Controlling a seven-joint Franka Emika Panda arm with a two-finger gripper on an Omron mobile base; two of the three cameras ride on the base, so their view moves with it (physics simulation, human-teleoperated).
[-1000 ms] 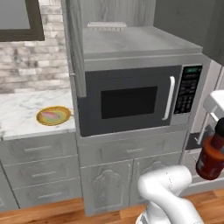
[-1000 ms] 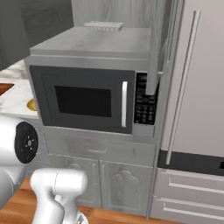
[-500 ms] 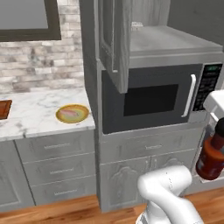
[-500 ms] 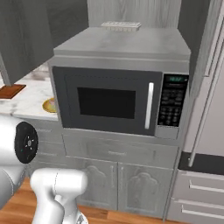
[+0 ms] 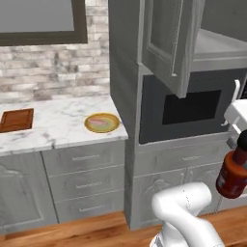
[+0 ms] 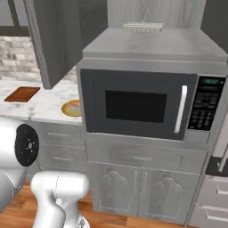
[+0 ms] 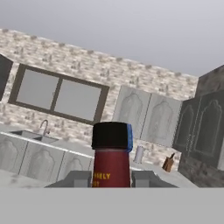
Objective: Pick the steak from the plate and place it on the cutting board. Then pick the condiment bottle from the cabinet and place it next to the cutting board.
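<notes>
the fingers (image 7: 112, 178) were clenched on the condiment bottle (image 5: 233, 170), at four o'clock in the left base view. the cutting board (image 5: 16, 119) lay at nine o'clock on the surface (image 5: 58, 126), the plate (image 5: 102, 122) well apart.

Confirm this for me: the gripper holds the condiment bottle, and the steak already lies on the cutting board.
Half wrong. The steak lies on the plate, as the left base view shows; the cutting board is bare. The gripper does hold the condiment bottle.
</notes>
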